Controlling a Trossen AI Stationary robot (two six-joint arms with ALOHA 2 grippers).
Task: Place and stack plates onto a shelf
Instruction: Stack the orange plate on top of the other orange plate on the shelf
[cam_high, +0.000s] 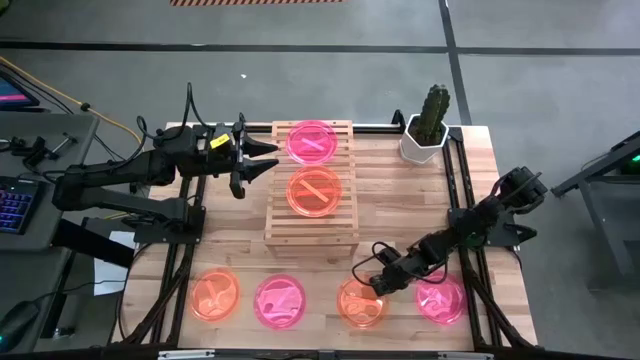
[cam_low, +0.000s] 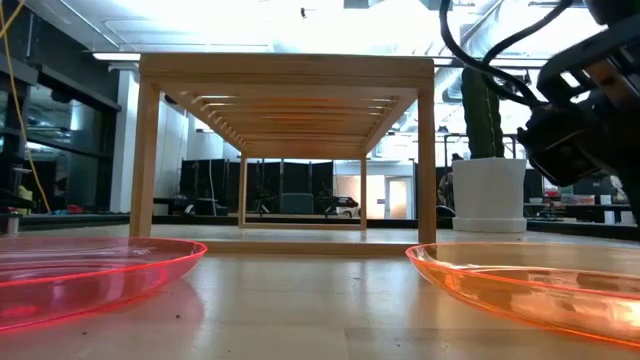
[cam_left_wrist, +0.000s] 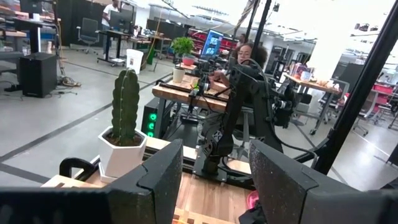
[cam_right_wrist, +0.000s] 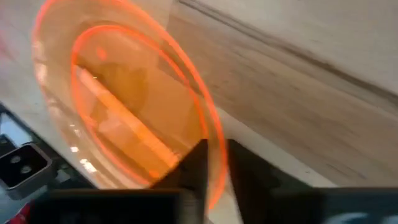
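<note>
The wooden shelf (cam_high: 310, 222) stands mid-table with a pink plate (cam_high: 313, 141) and an orange plate (cam_high: 314, 191) lying flat on its slats. Along the near edge lie an orange plate (cam_high: 215, 295), a pink plate (cam_high: 279, 301), another orange plate (cam_high: 354, 308) and a pink plate (cam_high: 440, 299). My right gripper (cam_high: 374, 285) is shut on the rim of that second orange plate (cam_right_wrist: 118, 118). My left gripper (cam_high: 265, 160) hovers open and level beside the shelf's far left corner. My right gripper pinches the orange plate's rim (cam_right_wrist: 216, 158) on its far right side, one finger inside the dish and one outside. The fingers (cam_right_wrist: 194, 168) slant down from the table's far right. The plate lies flat on the table.
A cactus in a white pot (cam_high: 428, 128) stands at the far right corner, to the right of the shelf. In the low view the shelf (cam_low: 288, 75) rises on legs with open room beneath. A person sits at a desk beyond the table (cam_left_wrist: 249, 59).
</note>
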